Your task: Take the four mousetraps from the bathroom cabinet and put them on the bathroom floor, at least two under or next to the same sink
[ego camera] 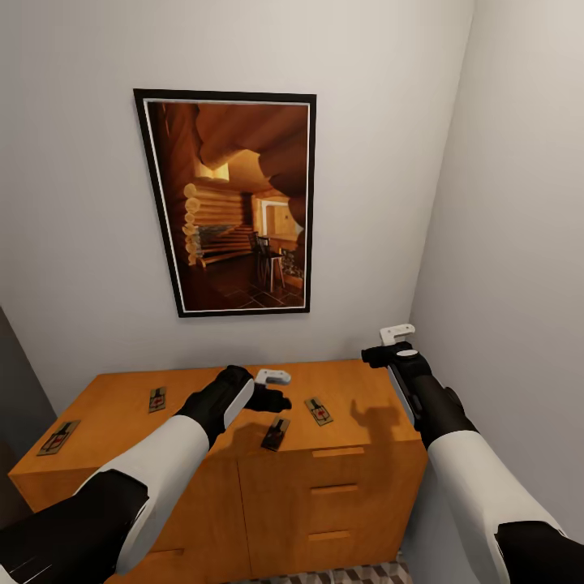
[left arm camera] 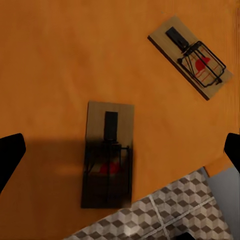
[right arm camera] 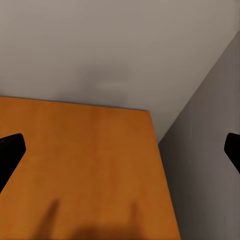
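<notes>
Cabinet (ego camera: pixel 341 478) smooth orange-brown wood, faint sheen; mousetraps (left arm camera: pixel 108 155) flat wood with black wire, red dab; wall (ego camera: pixel 73 203) matt grey; floor (left arm camera: pixel 165 215) cube-patterned tile at lower frame.

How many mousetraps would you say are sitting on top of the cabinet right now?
4, all on the cabinet top: one at its far left corner, one left of the left gripper, one at the front edge under that gripper, one just right of it.
</notes>
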You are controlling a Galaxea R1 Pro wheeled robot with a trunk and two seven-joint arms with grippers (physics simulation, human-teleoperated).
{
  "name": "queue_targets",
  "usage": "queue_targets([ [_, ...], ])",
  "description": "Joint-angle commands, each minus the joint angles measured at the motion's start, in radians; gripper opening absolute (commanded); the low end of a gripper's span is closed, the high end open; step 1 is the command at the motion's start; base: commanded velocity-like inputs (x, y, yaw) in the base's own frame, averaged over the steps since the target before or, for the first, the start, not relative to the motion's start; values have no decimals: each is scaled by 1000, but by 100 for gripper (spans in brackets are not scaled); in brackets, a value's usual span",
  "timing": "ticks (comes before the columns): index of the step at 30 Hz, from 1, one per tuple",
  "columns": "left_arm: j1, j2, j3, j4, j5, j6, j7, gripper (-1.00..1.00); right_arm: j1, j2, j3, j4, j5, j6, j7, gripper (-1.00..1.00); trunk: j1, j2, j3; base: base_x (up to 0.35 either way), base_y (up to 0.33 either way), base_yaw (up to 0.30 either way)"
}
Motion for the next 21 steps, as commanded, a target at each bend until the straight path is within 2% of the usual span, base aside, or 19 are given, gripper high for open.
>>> queue_targets([
  [1, 0, 0, -1, 0, 3, -4, -3, 100, 0, 0, 2, -1, 6, 6, -1, 100, 0, -1, 0, 0, 0, 0],
  [7, 0, 0, -1, 0, 1, -30, -25, 100, 0, 0, 2, -1, 6, 6, -1, 100, 0, -1, 0, 0, 0, 0],
  [21, 0, 0, -1, 0, 0, -37, -30, 100, 0, 0, 2, -1, 6, 6, -1, 100, 0, -1, 0, 0, 0, 0],
])
